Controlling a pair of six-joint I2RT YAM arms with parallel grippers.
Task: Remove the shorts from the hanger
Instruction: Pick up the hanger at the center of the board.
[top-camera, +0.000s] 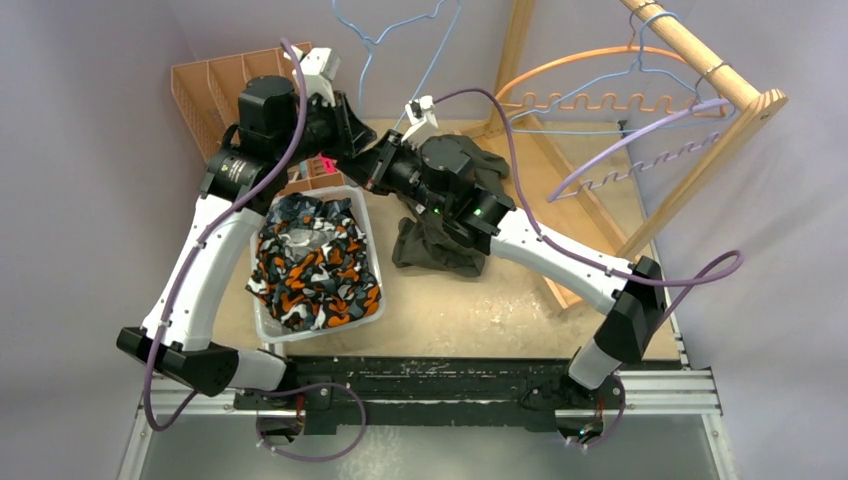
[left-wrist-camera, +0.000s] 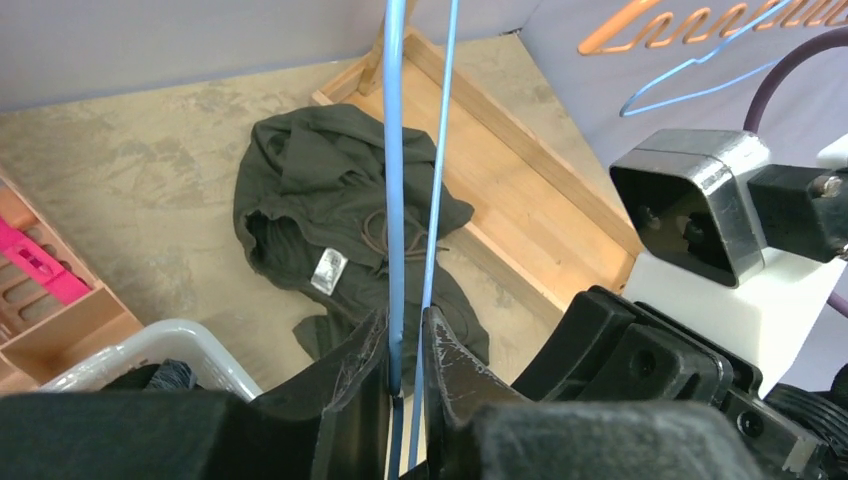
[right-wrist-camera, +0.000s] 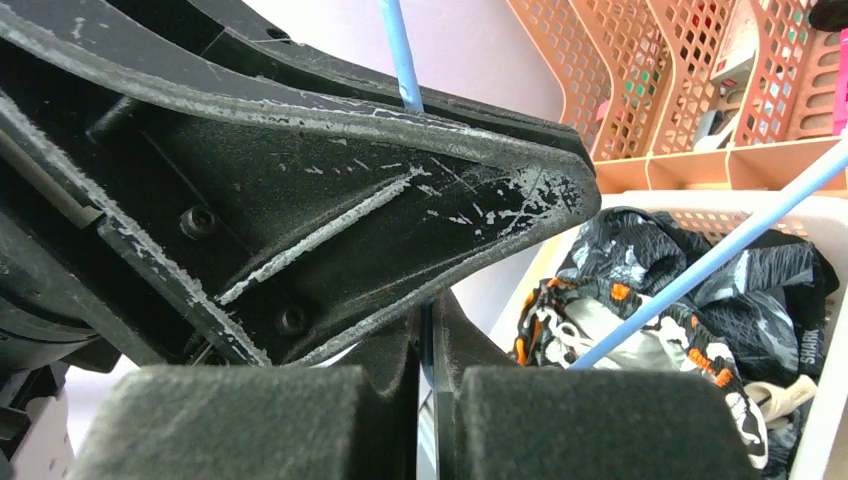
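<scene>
A bare blue wire hanger (top-camera: 366, 75) is held up in the air by my grippers. My left gripper (left-wrist-camera: 407, 350) is closing on one of its wires (left-wrist-camera: 395, 150). My right gripper (right-wrist-camera: 428, 330) is shut just beneath the left gripper (right-wrist-camera: 400, 200), with a sliver of blue wire pinched between its fingers. Both grippers meet near the bin's far edge (top-camera: 355, 158). Olive green shorts (left-wrist-camera: 320, 190) with a drawstring (top-camera: 435, 250) lie crumpled on the table, partly under the right arm. Orange-black-white and blue-grey camouflage shorts (top-camera: 315, 260) fill the white bin (top-camera: 320, 330), also seen in the right wrist view (right-wrist-camera: 700, 300).
An orange lattice organizer (top-camera: 215, 85) stands at the back left, behind the bin. A wooden rack (top-camera: 700, 60) at the right carries orange (top-camera: 590, 100), blue and purple (top-camera: 640, 150) hangers. Its wooden base (left-wrist-camera: 520, 190) runs along the table beside the olive shorts.
</scene>
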